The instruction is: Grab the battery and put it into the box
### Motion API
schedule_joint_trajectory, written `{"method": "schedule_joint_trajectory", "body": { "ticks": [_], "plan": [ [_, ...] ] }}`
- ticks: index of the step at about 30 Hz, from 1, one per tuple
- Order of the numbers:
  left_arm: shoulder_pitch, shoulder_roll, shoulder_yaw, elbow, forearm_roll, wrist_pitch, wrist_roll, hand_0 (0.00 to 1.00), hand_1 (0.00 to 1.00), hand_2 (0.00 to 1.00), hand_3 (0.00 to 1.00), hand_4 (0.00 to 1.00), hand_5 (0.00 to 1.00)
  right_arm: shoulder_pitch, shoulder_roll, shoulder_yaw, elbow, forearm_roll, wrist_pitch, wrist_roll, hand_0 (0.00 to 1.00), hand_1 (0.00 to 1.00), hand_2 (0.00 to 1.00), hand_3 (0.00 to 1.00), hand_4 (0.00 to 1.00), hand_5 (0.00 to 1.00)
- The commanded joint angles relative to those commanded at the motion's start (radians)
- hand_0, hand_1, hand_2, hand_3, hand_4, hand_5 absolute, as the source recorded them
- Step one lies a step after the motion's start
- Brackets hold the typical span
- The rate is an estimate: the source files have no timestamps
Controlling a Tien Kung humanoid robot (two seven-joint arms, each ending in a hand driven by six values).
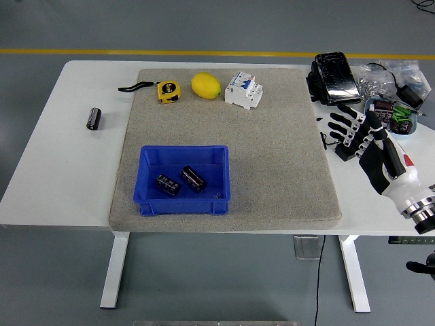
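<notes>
White table [61,170] on grey floor [204,24] with yellow line [170,51].

Right hand [358,132] over the table's right edge, fingers spread and empty, forearm angled toward the lower-right corner.
</notes>
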Motion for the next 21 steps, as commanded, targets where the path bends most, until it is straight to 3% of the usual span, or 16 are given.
{"method": "schedule_joint_trajectory", "body": {
  "ticks": [3, 10, 21],
  "plan": [
    [0.0, -0.001, -0.002, 0.0, 0.004, -0.001, 0.001, 0.736, 0.727, 0.794, 0.638, 0.651, 0.528, -0.025, 0.008, 0.026, 0.027, -0.034, -0.036, 0.006, 0.907, 0.863, 0.858, 0.894, 0.998, 0.998],
    [-0.002, -0.003, 0.005, 0.002, -0.01, 0.001, -0.002, 0.734, 0.724, 0.793, 0.639, 0.649, 0.528, -0.022, 0.034, 0.058, 0.006, -0.004, -0.24, 0.097, 0.912, 0.861, 0.859, 0.899, 0.998, 0.998],
    [-0.008, 0.002, 0.025, 0.002, -0.037, 0.0, -0.008, 0.733, 0.72, 0.791, 0.637, 0.646, 0.531, 0.045, 0.042, 0.11, -0.167, 0.11, -0.301, 0.131, 0.954, 0.885, 0.881, 0.916, 0.998, 0.998]
  ]
}}
